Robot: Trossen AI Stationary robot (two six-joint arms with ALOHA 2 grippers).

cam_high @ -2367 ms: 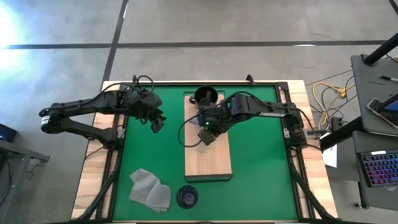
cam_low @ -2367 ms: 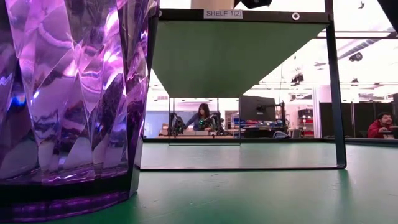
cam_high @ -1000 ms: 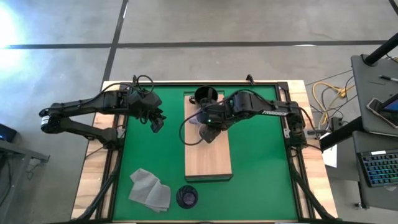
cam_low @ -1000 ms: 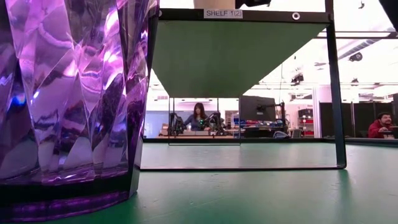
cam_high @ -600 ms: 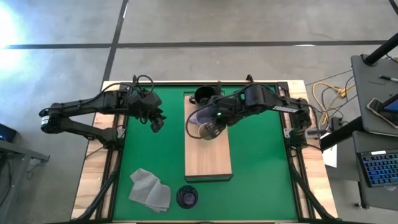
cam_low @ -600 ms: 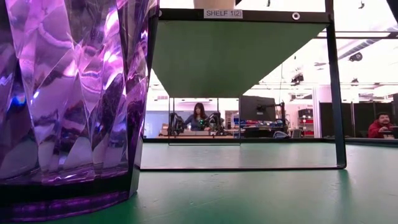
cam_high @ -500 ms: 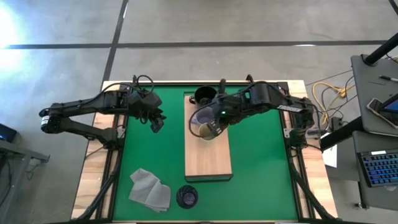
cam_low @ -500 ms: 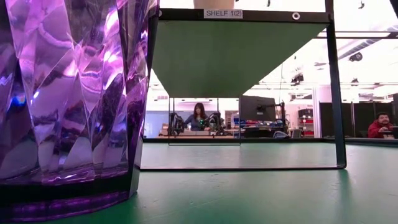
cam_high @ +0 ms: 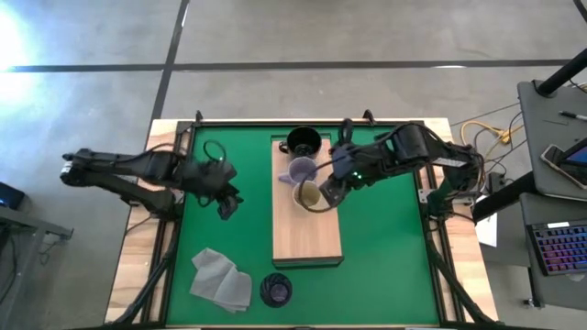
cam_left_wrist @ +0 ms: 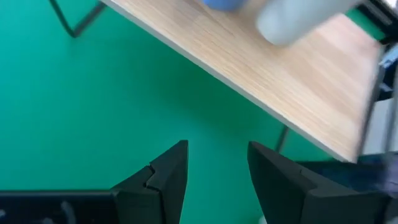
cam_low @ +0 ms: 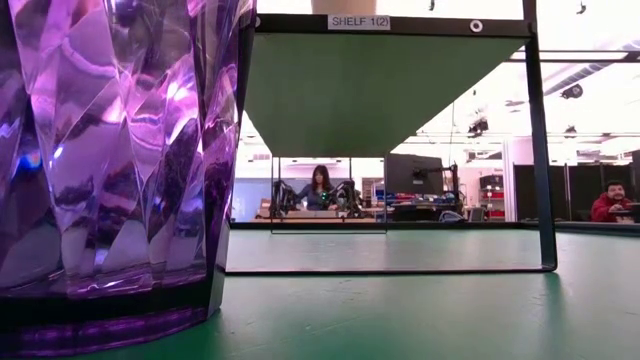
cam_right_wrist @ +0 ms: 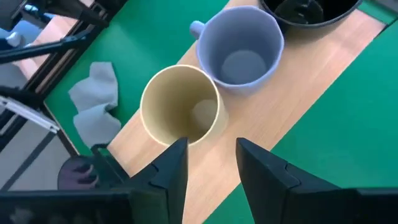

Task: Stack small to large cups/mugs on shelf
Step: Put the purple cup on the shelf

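Grained matt wooden shelf point(cam_high: 306, 229), glossy faceted purple glass tumbler point(cam_low: 110, 160), soft grey cloth point(cam_high: 221, 279).

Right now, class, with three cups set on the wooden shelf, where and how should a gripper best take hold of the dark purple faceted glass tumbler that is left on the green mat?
Take the dark purple faceted glass tumbler by its rim from straight above, one finger inside and one outside. It stands upright, mouth open upward, with no handle. The grey folded cloth lies close on one side, so a top approach probably avoids it.

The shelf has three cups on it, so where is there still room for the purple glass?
On the shelf, the bare stretch runs from the beige cup to the end nearest the purple glass. The far end is crowded: black mug, lavender mug, right gripper.
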